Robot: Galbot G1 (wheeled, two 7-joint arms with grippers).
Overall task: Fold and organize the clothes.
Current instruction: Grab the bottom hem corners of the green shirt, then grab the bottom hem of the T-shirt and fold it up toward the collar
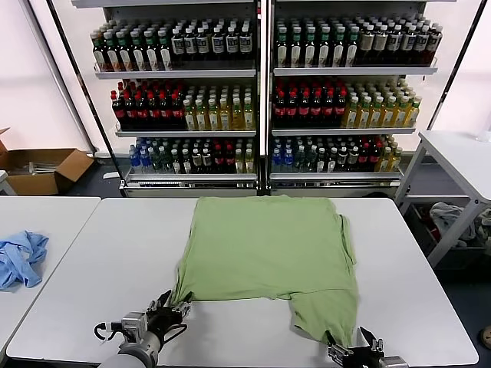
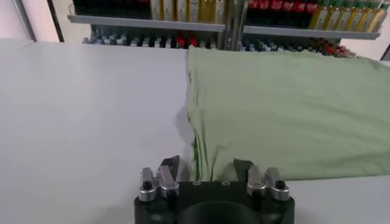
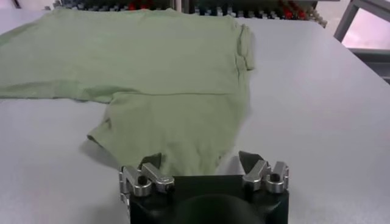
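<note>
Two grippers sit at the near edge of the table, both with jaws spread. The left gripper straddles the near left corner of the green shirt; the right gripper straddles the tip of its hanging flap. Whether either grips the cloth, I cannot tell. The shirt lies flat mid-table. A blue garment lies on the left table, before shelves of bottles.

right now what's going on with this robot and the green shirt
A two-armed robot is working on a light green cotton shirt spread flat on the white table. The left gripper is at the shirt's near left corner, its fingers open on either side of the hem. The right gripper is at the near right flap that hangs toward the table's front edge, fingers also apart around the cloth. Nothing is lifted yet. A crumpled light blue garment lies on the neighbouring table.
</note>
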